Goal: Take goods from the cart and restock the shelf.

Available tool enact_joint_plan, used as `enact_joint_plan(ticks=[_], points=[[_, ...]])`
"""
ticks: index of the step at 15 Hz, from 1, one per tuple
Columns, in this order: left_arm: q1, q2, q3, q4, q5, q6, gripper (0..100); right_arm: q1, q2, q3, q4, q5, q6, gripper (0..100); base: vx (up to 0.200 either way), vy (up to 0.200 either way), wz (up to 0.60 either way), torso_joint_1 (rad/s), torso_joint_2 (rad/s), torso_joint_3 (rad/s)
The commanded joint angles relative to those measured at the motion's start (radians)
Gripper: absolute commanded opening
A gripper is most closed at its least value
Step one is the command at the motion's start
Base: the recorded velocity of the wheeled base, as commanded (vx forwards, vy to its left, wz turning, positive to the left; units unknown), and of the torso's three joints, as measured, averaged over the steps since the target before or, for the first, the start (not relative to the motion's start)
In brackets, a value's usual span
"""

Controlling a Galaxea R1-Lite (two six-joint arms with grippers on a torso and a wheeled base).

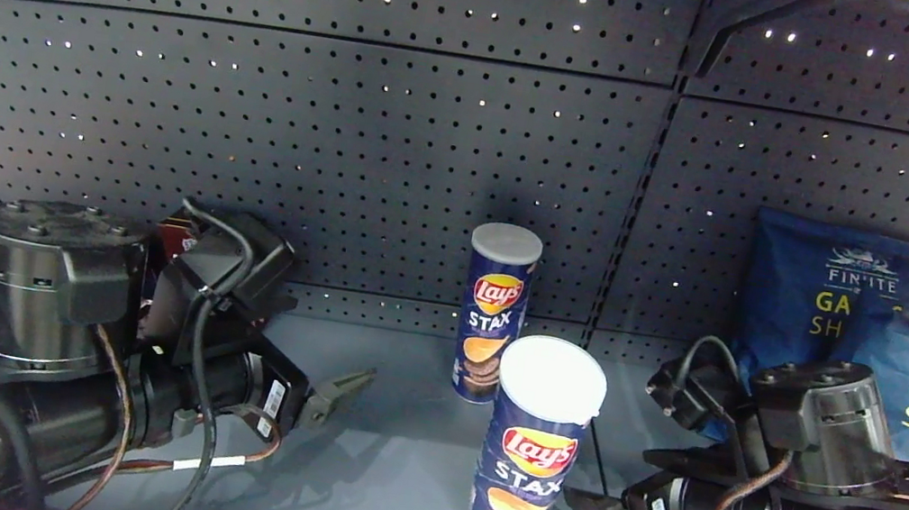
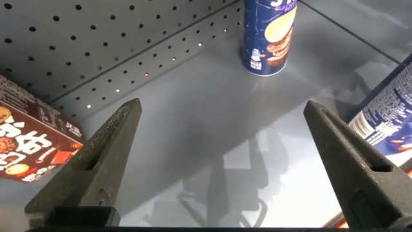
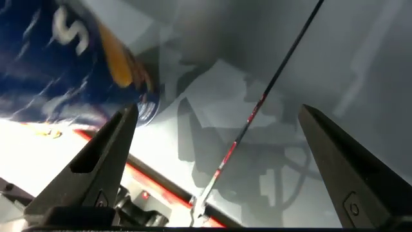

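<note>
Chip can upright on shelf, between left fingers and right fingers, untouched, both pairs spread wide

The 2 arms lie low, pointing inward, with the left gripper and right gripper spread wide.

The left end effector gapes wide above the shelf, a chip can upright beyond it.
</note>
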Motion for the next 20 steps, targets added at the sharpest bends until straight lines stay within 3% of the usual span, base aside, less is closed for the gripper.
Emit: enact_joint_plan(ticks=[1, 20], points=[[0.0, -0.004, 0.002, -0.001, 0.001, 0.0, 100, -0.007, 0.02, -0.022, -0.002, 0.0, 0.0, 100, 0.0, 0.0, 0.0, 0.0, 0.0, 0.0], [0.001, -0.042, 0.045, -0.001, 0.001, 0.0, 100, -0.006, 0.057, -0.039, -0.01, -0.029, -0.001, 100, 0.0, 0.0, 0.0, 0.0, 0.0, 0.0]])
